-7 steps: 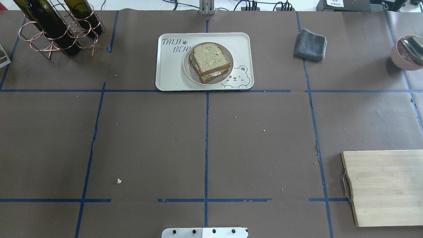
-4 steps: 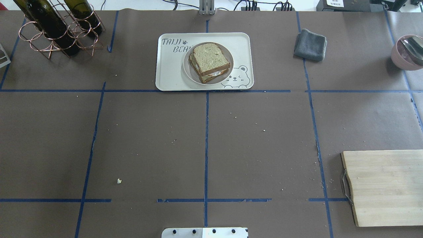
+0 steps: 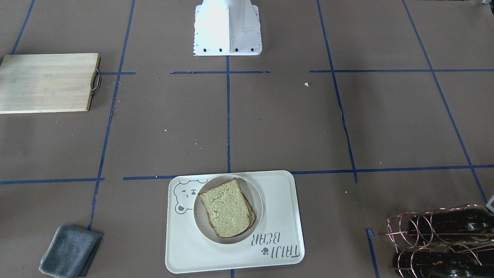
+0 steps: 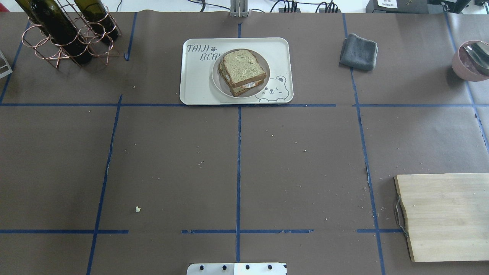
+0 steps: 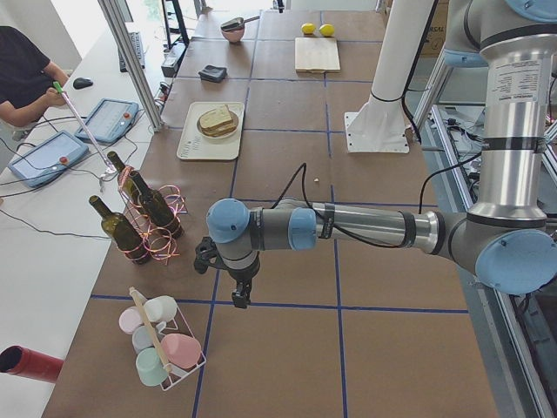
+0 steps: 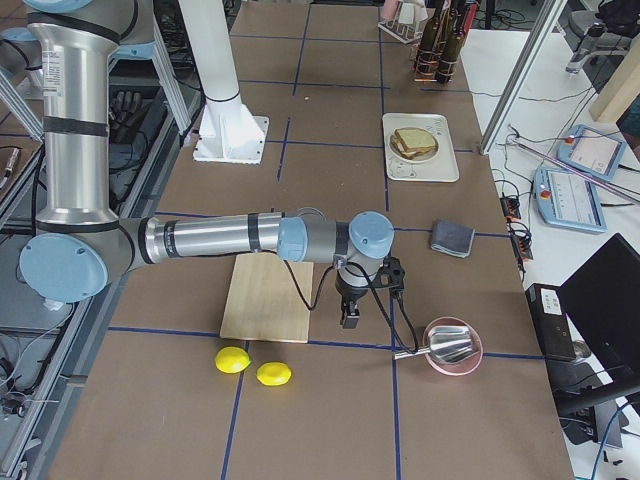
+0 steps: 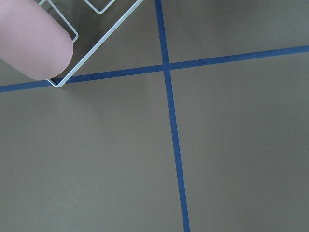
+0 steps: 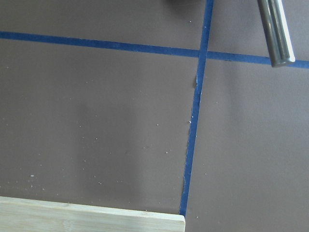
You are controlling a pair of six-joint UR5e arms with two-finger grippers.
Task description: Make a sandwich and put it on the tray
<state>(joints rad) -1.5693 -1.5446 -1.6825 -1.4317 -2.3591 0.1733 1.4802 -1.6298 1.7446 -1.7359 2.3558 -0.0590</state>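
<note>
The sandwich (image 4: pixel 243 69) lies stacked on a small round white plate (image 4: pixel 216 81), which sits on the cream tray (image 4: pixel 193 87) at the far middle of the table. A strip of white egg shows between the two bread slices. The sandwich also shows in the front-facing view (image 3: pixel 227 207). My left gripper (image 5: pixel 239 298) shows only in the left side view, low over the table near the cup rack; I cannot tell whether it is open or shut. My right gripper (image 6: pixel 349 318) shows in the right side view, beside the cutting board; I cannot tell its state either.
A copper rack with wine bottles (image 4: pixel 65 34) stands at the far left. A grey cloth (image 4: pixel 359 51) and a pink bowl (image 4: pixel 470 63) are at the far right. The wooden cutting board (image 4: pixel 447 215) lies near right. Two lemons (image 6: pixel 250 366) lie beyond it. A wire rack of cups (image 5: pixel 161 344) stands by the left arm.
</note>
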